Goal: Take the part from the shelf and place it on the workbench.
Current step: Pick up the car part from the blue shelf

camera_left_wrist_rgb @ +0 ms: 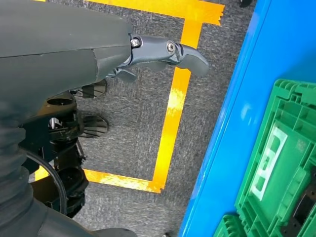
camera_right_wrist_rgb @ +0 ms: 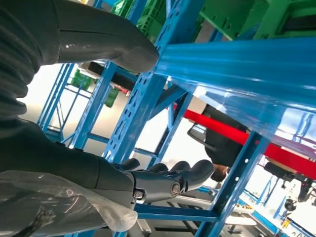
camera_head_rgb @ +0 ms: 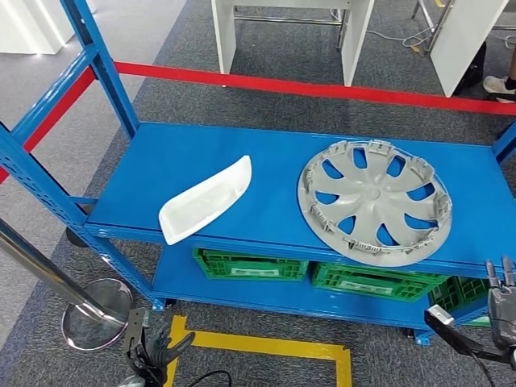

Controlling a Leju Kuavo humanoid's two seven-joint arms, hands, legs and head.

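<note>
White part [camera_head_rgb: 205,199] overhangs the shelf [camera_head_rgb: 182,157] edge (both hands' fingers apparently spread, holding nothing).

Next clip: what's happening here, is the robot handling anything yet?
Not yet. The robot stands facing a blue shelf. On its top level lie a white curved part and a grey wheel cover, both untouched; green crates sit on the level below. The left hand hangs low over the yellow floor tape, holding nothing. The right hand, fingers spread and empty, is raised near the shelf's front edge by the wheel cover.
</note>
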